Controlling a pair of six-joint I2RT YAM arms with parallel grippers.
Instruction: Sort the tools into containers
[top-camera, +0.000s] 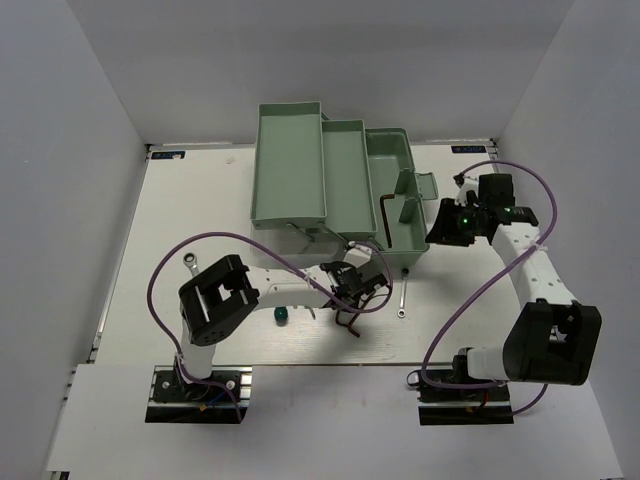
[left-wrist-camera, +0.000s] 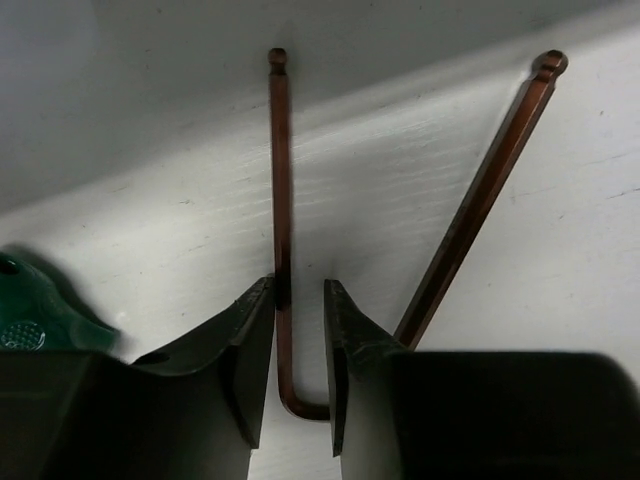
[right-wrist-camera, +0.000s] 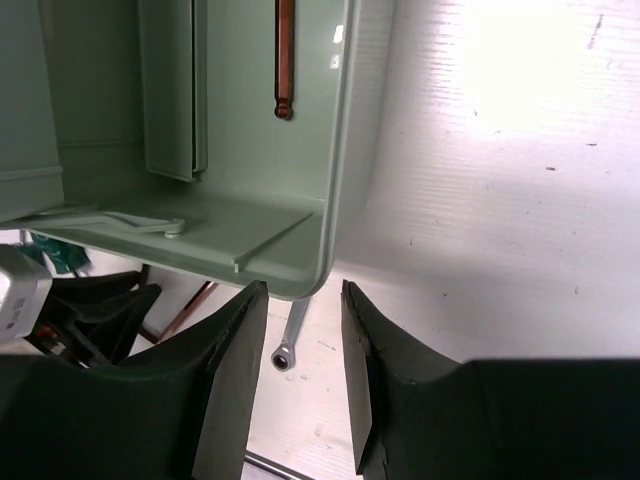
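Note:
My left gripper is low over the table in front of the toolbox. Its open jaws straddle the long arm of a dark hex key: the key lies against the left finger, with a gap to the right one. A second hex key lies slanted just to the right. A green screwdriver lies to the left of this gripper. My right gripper hovers open and empty over the toolbox's near right corner. Below it a silver wrench lies on the table. One hex key rests in the base.
A second silver wrench lies on the table left of the toolbox, close to the left arm's purple cable. The right arm's purple cable loops over the table to the right of the toolbox.

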